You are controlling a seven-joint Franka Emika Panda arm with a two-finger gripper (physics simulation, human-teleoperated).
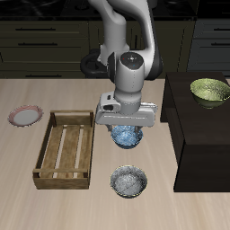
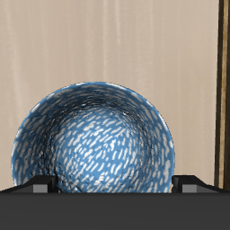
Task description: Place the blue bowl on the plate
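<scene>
The blue bowl (image 1: 127, 137) stands on the table beside the wooden crate, bright blue with white speckles inside. It fills much of the wrist view (image 2: 94, 139). My gripper (image 1: 126, 128) hangs straight above the bowl, open, with its fingers (image 2: 37, 185) spread wide near the bowl's rim and nothing held. The plate (image 1: 25, 116), pale with a pinkish-red rim, lies on the table well away from the bowl, beyond the far side of the crate. The plate does not show in the wrist view.
A wooden slatted crate (image 1: 66, 148) lies between bowl and plate; its edge shows in the wrist view (image 2: 221, 90). A grey-white speckled bowl (image 1: 130, 181) sits nearer the front edge. A yellow-green bowl (image 1: 209, 90) rests on a dark raised cabinet (image 1: 202, 135).
</scene>
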